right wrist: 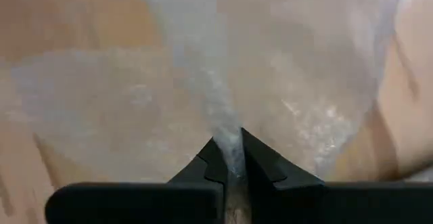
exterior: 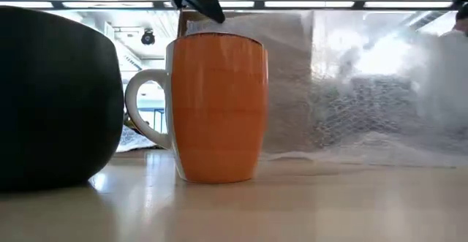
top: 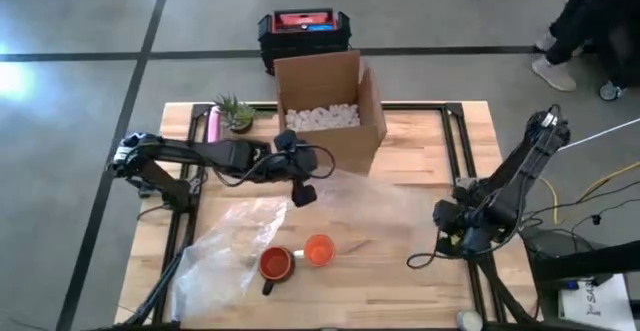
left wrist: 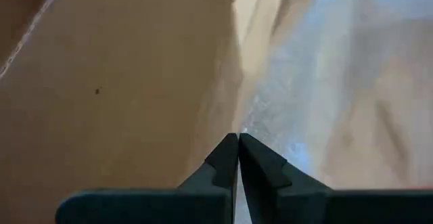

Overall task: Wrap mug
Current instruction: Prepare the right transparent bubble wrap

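An orange mug (top: 318, 250) (exterior: 218, 109) stands upright near the table's front edge. A dark mug (top: 275, 263) (exterior: 51, 99) with an orange inside stands just to its left. Behind them a clear bubble-wrap sheet (top: 390, 196) (exterior: 351, 88) stretches between my two grippers. My left gripper (top: 303, 191) (left wrist: 238, 146) is shut on the sheet's left end, in front of the cardboard box (top: 325, 106). My right gripper (top: 443, 214) (right wrist: 231, 149) is shut on its right end. My left gripper pinches the sheet's left edge (left wrist: 252, 119) between its two shut fingers, beside the box's front wall. The sheet is raised there and hangs down behind the orange mug, with its lower part (exterior: 329, 153) on the table. My right gripper pinches a bunched fold of the sheet's right end (right wrist: 229, 132) between its two fingers. The wrap spreads away from the fingers toward the table's left. Whether this is one layer or several, I cannot tell.
A second bubble-wrap sheet (top: 225, 256) lies crumpled at the near left, next to the dark mug. The open box holds white packing peanuts (top: 322, 117). A small potted plant (top: 236, 112) and a pink thing (top: 213, 126) sit at the far left. A person's legs (top: 575, 31) show beyond the table.
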`<state>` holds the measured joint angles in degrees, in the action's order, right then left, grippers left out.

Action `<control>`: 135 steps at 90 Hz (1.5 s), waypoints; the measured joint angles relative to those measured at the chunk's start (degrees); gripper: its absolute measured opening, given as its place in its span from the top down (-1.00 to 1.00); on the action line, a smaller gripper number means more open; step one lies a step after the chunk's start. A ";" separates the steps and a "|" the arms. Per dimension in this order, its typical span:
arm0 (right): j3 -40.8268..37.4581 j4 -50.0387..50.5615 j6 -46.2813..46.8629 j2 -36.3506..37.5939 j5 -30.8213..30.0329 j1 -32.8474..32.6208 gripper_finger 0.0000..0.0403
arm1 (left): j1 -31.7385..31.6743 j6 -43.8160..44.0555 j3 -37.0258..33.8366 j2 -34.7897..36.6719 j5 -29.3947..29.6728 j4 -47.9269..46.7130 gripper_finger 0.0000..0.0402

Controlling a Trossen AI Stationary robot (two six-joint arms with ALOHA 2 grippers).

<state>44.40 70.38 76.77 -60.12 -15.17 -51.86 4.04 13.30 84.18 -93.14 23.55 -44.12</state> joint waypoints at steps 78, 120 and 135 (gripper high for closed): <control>19.53 7.16 -8.53 2.29 -13.11 0.00 -0.35 | -1.95 -8.25 4.24 2.36 -0.19 -2.32 0.03; 11.55 -4.97 -20.10 0.60 -27.42 0.05 -0.14 | 3.97 2.05 3.14 6.85 -4.30 -12.87 -0.24; 4.94 -15.78 -27.19 -2.54 -31.32 3.59 -0.05 | 5.10 1.95 -7.75 5.27 -4.72 1.06 -0.06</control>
<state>49.34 54.60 49.58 -62.66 -46.50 -48.27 9.14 15.26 76.43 -87.87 18.84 -43.06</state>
